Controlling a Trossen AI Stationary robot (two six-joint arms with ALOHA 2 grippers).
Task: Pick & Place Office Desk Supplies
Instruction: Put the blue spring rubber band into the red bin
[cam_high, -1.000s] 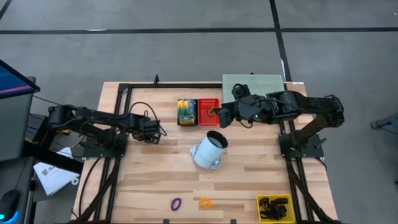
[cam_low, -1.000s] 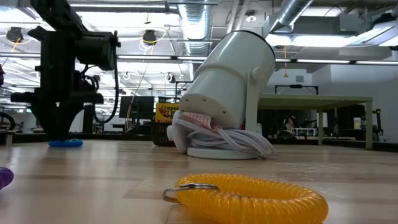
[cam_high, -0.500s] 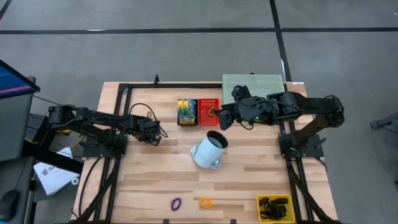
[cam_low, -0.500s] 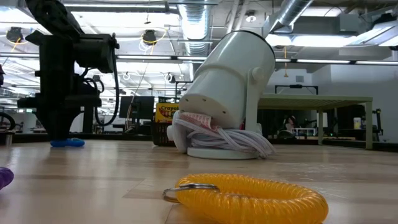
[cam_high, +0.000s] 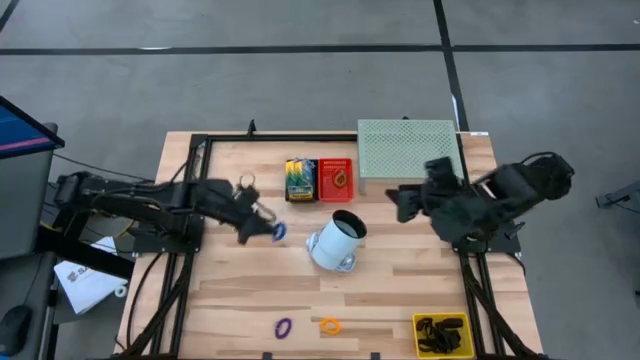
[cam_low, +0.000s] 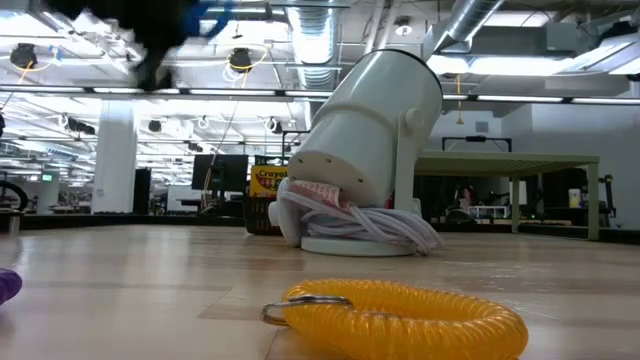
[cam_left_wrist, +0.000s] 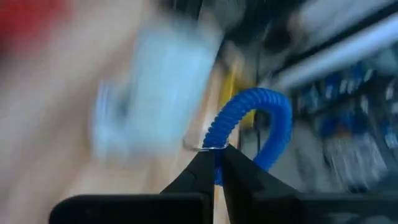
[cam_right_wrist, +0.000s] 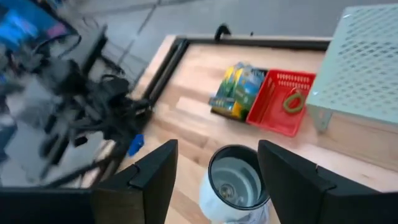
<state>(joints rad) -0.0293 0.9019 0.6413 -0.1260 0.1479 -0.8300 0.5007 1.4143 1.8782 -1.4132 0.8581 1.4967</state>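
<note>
My left gripper (cam_high: 262, 226) is shut on a blue coil ring (cam_high: 278, 231), lifted above the table left of the white cup (cam_high: 337, 240). The wrist view shows the blue coil ring (cam_left_wrist: 261, 118) looping out past the fingertips. In the low view the left gripper (cam_low: 165, 35) is a blur at the top left. My right gripper (cam_high: 402, 200) hangs open over the table's right part, right of the cup, with nothing between its fingers (cam_right_wrist: 152, 180). A crayon box (cam_high: 300, 180) and a red basket (cam_high: 336, 180) with a ring inside stand at the far middle. My left gripper pinches the blue coil ring between its two fingertips, at the stretch of coil (cam_left_wrist: 216, 155) next to its small metal ring (cam_left_wrist: 208, 147). The fingers point toward the table's right, slanting a little downward. The ring is lifted clear and sticks out beyond the fingertips.
A green perforated stand (cam_high: 410, 150) sits at the far right. A yellow tray of black binder clips (cam_high: 440, 333) is at the near right. A purple ring (cam_high: 284, 327) and a yellow coil ring (cam_high: 330, 325) lie near the front edge. Bare wood lies around the cup.
My left gripper has risen from the table with the blue ring, which lay under it before. It has moved right toward the white cup and tipped from pointing down to nearly level. My right gripper has drawn back from over the red basket toward the table's right edge.
</note>
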